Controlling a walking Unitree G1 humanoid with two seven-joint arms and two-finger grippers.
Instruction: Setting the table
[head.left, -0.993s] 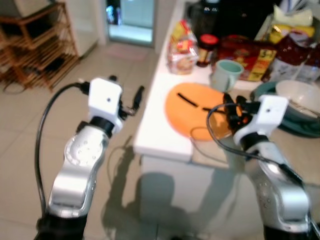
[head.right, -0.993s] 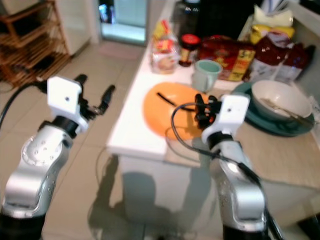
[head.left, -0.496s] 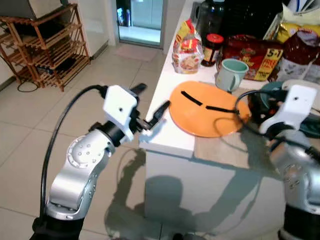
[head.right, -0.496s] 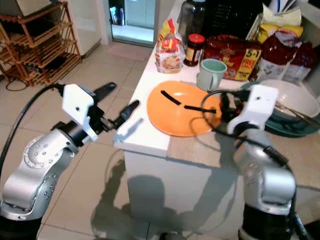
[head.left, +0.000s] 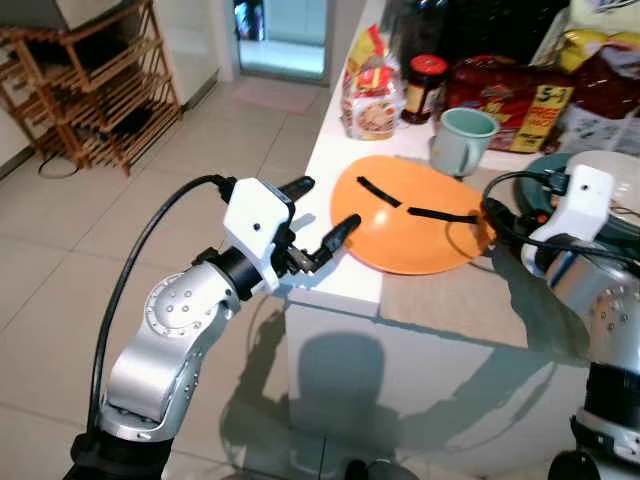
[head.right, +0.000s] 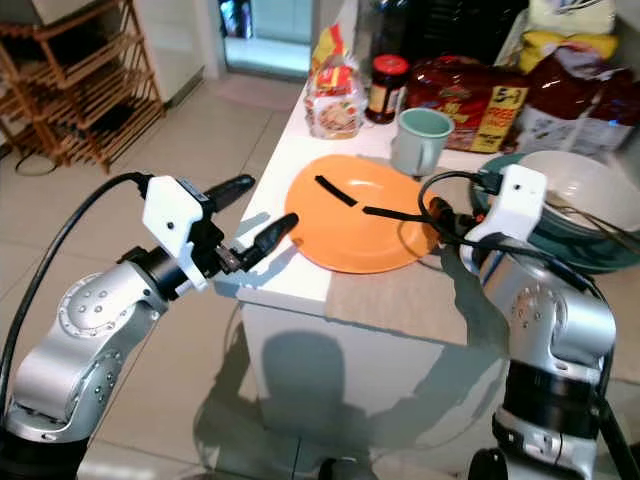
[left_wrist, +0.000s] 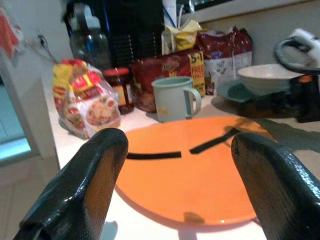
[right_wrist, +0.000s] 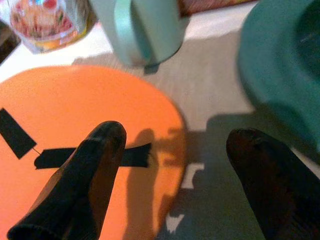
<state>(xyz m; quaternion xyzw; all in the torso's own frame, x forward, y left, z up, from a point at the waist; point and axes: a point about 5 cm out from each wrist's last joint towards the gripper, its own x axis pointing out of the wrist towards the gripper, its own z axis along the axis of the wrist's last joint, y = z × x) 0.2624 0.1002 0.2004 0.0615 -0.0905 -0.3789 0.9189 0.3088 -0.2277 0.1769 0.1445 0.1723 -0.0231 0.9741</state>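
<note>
Flat round orange plate with two black tape strips (head.left: 410, 215) lies near the white bench (head.left: 340, 285) corner. Looks thin, stiff, light, probably slick; best taken at the rim, where it nears the bench edge. Left claw (head.left: 320, 215) spread wide, at the plate's left rim. Right claw (right_wrist: 175, 165) spread, over its right rim. Pale green mug (head.left: 462, 140) just behind, contents unseen. White bowl (head.right: 575, 190) sits in teal dish (head.right: 550, 245), utensil inside.

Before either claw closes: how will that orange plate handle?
The orange plate looks thin, rigid and glossy, so probably light and slippery. It lies flat near the white counter edge; a push would likely slide it. No rolling expected.
</note>
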